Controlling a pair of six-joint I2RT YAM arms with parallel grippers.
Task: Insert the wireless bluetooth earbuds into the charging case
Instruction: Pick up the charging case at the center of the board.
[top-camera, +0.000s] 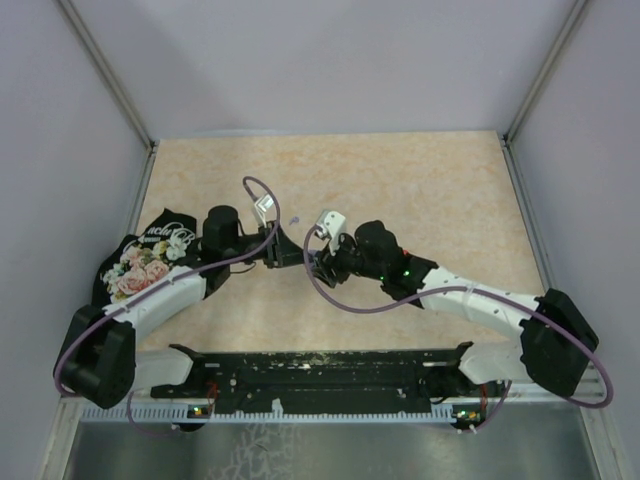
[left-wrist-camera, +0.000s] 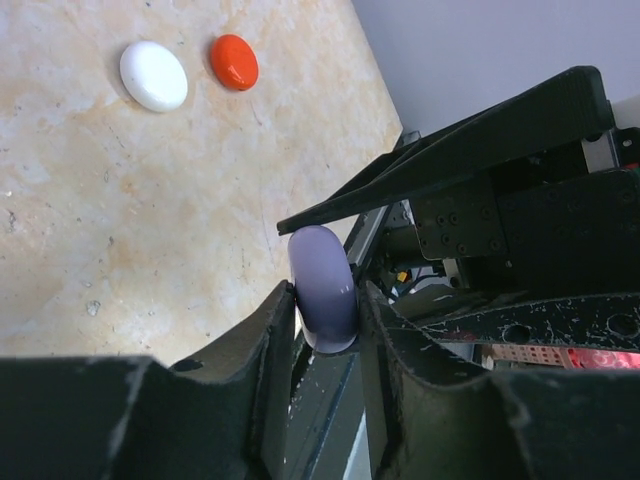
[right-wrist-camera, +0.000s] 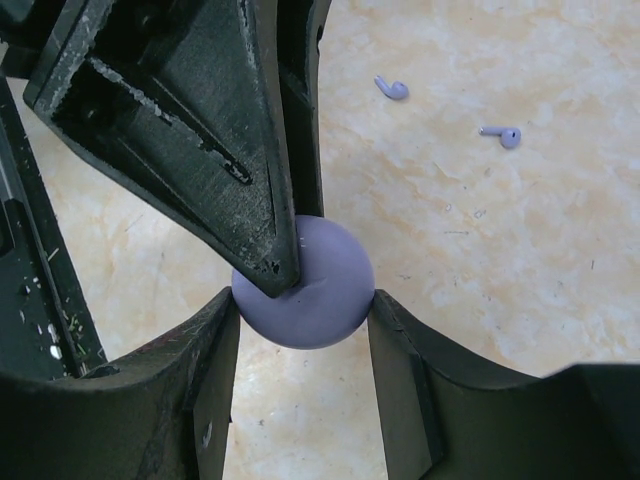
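Note:
A lilac disc-shaped charging case (right-wrist-camera: 320, 290) is held off the table between both grippers. My left gripper (left-wrist-camera: 325, 300) pinches it across its flat faces, seen edge-on (left-wrist-camera: 322, 270). My right gripper (right-wrist-camera: 303, 300) is closed on its round rim from both sides. Two tiny lilac earbuds (right-wrist-camera: 392, 88) (right-wrist-camera: 503, 134) lie loose on the table beyond it. In the top view the two grippers (top-camera: 288, 250) (top-camera: 322, 262) meet at the table's middle and hide the case.
A white case (left-wrist-camera: 153, 76) and a red case (left-wrist-camera: 234, 62) lie side by side on the beige table (top-camera: 420, 190). A black floral pouch (top-camera: 140, 262) lies at the left edge. Grey walls enclose the table on three sides.

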